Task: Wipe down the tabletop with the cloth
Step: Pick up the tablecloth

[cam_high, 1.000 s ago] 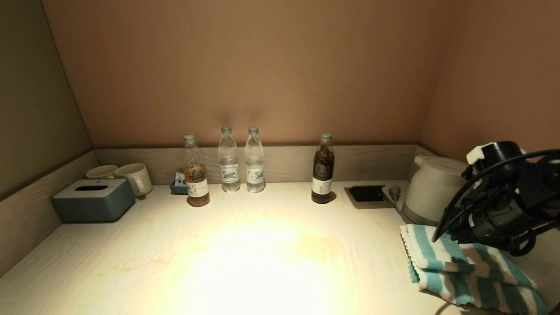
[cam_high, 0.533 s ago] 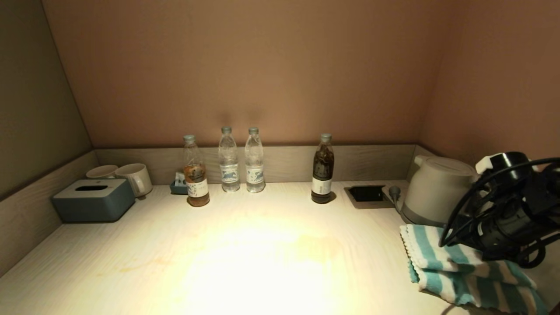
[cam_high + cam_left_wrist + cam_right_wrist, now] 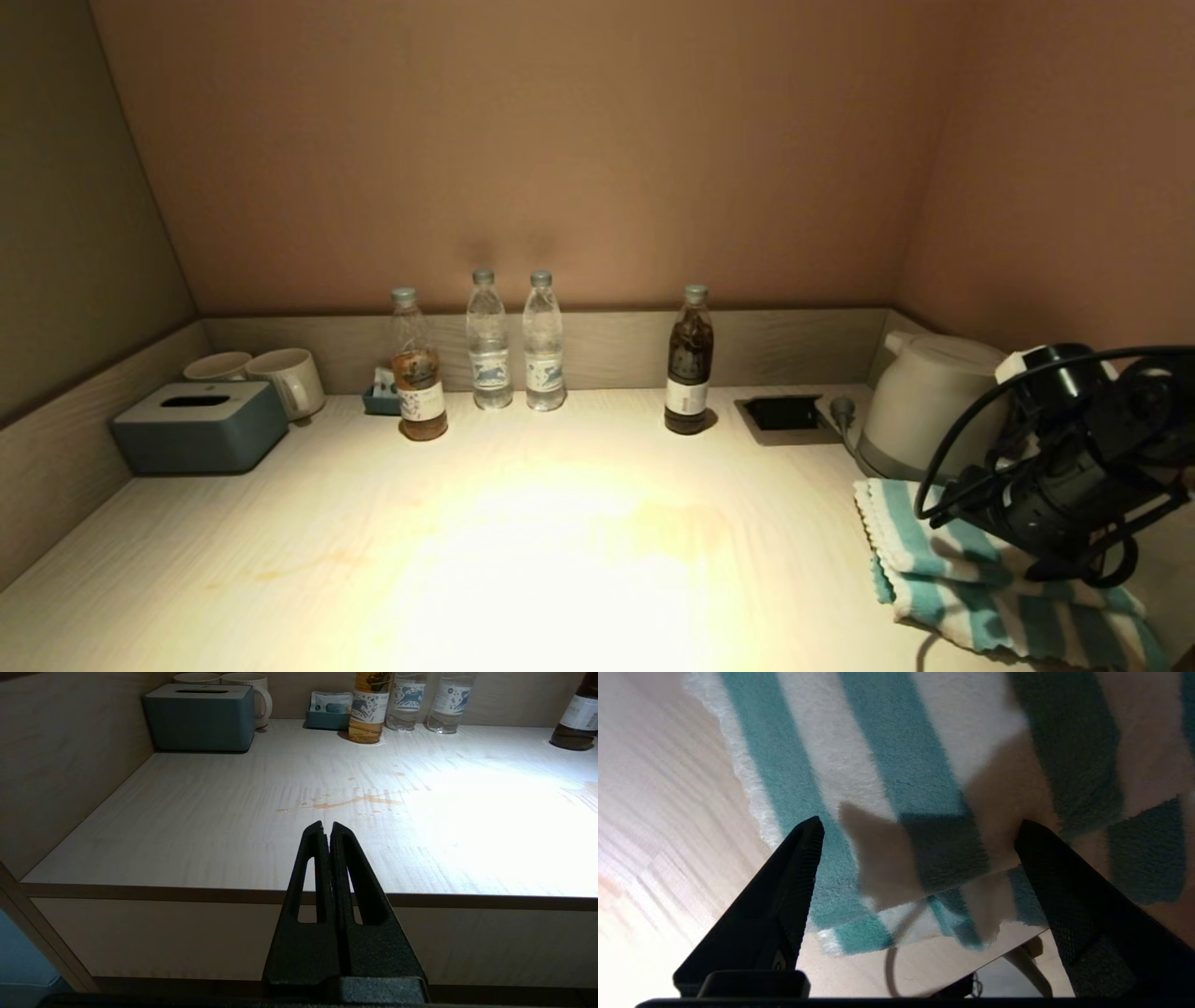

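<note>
One folded cloth lies directly beneath the right gripper, whose fingers are spread wide; over the past second the arm has dropped lower toward it, suggesting a grasp is imminent and no wiping has begun. Beyond the gripper on the tabletop stand four bottles, two mugs, one tissue box and one kettle. The left gripper, fingers pressed together and holding nothing, waits off the counter's front edge.

My lamp throws a hot glare patch on the tabletop; the walls beyond stay dim and brownish. My right gripper casts soft finger shadows on the cloth. Wood grain beside it smears with blur.
</note>
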### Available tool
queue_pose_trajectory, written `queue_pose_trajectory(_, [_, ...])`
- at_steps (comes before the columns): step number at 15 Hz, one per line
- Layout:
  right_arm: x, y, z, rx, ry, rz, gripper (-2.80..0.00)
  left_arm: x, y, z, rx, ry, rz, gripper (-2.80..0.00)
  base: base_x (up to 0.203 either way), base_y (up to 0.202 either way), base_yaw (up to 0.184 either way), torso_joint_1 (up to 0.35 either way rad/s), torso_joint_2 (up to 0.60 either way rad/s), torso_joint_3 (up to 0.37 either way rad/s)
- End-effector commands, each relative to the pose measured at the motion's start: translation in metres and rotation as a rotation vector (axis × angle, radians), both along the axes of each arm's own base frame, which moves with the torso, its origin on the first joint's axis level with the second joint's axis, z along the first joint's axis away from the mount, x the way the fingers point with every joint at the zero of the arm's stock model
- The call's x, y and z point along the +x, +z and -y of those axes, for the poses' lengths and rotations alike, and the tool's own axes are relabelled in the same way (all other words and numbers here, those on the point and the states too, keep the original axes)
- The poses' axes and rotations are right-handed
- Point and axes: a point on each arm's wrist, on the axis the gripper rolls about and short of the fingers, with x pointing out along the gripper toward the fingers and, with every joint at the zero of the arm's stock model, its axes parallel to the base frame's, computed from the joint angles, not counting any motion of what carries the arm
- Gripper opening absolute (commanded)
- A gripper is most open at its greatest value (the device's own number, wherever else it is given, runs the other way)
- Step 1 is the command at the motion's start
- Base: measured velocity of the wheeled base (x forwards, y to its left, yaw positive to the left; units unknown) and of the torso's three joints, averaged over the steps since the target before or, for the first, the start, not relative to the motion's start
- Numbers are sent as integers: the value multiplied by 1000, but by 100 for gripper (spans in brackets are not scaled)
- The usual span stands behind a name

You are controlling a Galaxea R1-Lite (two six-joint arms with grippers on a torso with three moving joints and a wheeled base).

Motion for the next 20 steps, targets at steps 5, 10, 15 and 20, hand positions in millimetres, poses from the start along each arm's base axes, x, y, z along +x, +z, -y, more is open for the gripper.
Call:
queue_pose_trajectory(5, [16, -29, 12, 25, -64, -48, 0, 0, 0, 0, -1, 1, -2, -280, 0, 0, 0, 0, 0, 0])
queue_pose_trajectory(10, [17, -38, 13, 39, -81, -79, 0, 0, 0, 0, -1, -1, -2, -280, 0, 0, 0, 0, 0, 0])
queue_pose_trajectory(15, [17, -47, 13, 45, -76, -112, -280, 0, 0, 0, -1, 1, -2, -280, 0, 0, 0, 0, 0, 0])
queue_pose_trajectory(20, [15, -38, 7, 41, -58, -84, -280, 0, 0, 0, -1, 1, -2, -280, 0, 0, 0, 0, 0, 0])
